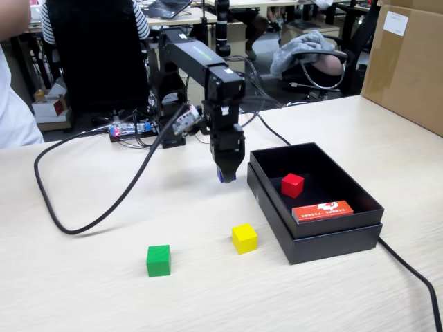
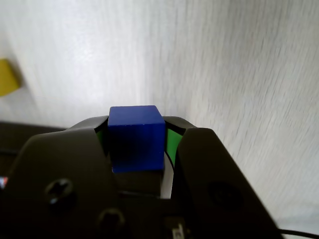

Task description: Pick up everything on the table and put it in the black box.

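The black gripper (image 1: pixel 226 174) is clenching 1 small blue cube (image 2: pixel 136 138) above the pale beige wood-grain table (image 1: pixel 104 290); next, carrying it over the shallow matte black cardboard box (image 1: pixel 331 241).

Pale beige wood-grain tabletop (image 1: pixel 360 131) fills the foreground, evenly lit with soft glare. Behind its far edge, a black office chair back (image 1: pixel 97 55) with someone in a striped shirt (image 1: pixel 140 21) seated. To the right in the fixed view, a chrome-framed chair (image 1: pixel 325 69) draped with grey cloth (image 1: pixel 304 45). A big brown cardboard carton (image 1: pixel 408 62) stands at the right edge. More desks behind, cluttered.
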